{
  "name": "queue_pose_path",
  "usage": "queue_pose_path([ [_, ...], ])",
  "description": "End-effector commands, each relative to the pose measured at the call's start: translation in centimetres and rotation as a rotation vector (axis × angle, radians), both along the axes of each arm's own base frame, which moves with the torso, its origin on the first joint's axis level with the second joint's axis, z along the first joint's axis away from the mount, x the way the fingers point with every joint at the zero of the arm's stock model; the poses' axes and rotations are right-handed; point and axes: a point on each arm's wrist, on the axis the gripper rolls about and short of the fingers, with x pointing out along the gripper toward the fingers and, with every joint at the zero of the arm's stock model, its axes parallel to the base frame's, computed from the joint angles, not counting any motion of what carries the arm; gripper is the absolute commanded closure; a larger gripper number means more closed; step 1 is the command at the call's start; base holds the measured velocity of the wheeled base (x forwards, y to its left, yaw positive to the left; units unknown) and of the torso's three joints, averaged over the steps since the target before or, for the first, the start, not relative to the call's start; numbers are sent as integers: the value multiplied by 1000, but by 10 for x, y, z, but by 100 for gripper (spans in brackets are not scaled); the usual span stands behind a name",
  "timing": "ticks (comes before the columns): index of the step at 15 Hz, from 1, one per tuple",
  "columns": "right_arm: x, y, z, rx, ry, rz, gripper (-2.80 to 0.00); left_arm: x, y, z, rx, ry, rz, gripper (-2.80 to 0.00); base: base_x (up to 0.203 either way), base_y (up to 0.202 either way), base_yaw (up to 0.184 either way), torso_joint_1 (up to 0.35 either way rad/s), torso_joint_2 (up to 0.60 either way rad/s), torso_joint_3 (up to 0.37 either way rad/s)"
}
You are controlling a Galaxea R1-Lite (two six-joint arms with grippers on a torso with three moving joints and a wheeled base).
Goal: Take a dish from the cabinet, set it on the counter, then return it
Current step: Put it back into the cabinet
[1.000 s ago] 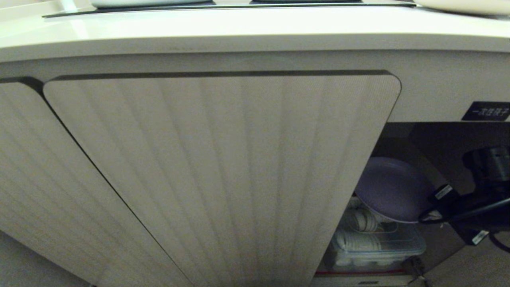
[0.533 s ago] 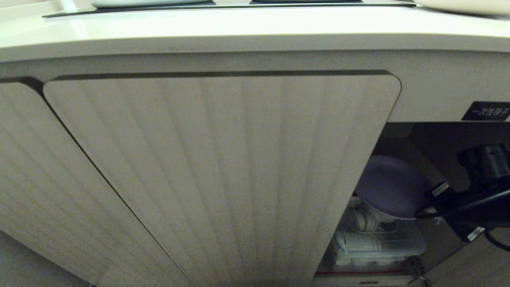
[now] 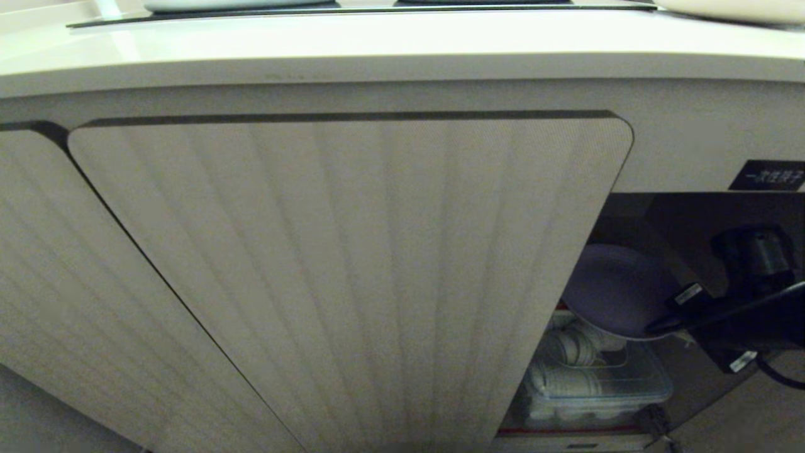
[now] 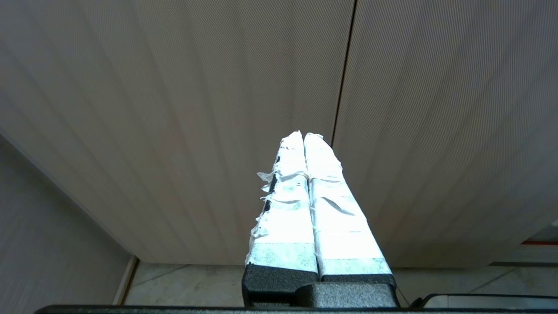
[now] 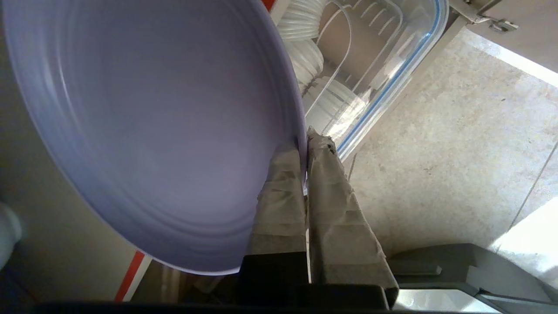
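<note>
Counter [image 3: 390, 44]: a cream top with a rounded front edge is seen across the top of the head view, with a black inset panel [image 3: 352, 9] at its far side.
Cabinet [image 3: 352, 277]: beige ribbed doors with rounded corners are seen below the counter; the right-hand compartment stands open, and a red-edged shelf is visible at its bottom.
Floor [image 5: 440, 174]: pale speckled flooring is seen in the right wrist view, beside the open compartment.
Dish [image 3: 613, 289]: the lavender plate is held tilted in the open right-hand compartment, above a clear container and clear of the shelf; its ringed inner face is shown in the right wrist view [image 5: 152, 131].
Clear container [image 3: 597, 384]: a transparent bin with a blue-lined rim is seen on the shelf under the dish, with stacks of white ribbed cups [image 3: 569, 349] inside.
Right gripper [image 5: 305, 144]: its taped fingers are clamped on the dish's rim, one on each face of the plate.
Left gripper [image 4: 304, 138]: it is parked in front of the closed ribbed doors, its taped fingers pressed together with nothing between them.
Label [image 3: 768, 176]: a small black plate with white characters is fixed above the open compartment.
</note>
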Motion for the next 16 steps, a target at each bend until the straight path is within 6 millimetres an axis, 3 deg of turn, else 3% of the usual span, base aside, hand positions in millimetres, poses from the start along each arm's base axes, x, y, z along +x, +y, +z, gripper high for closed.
queue_pose_path([
  [1,6,0,-2,3,3,-5,0,0,0,0,0,0,0,0,0,0,0,0,0,0],
  [16,34,-1,3,20,39,2,0,0,0,0,0,0,0,0,0,0,0,0,0,0],
])
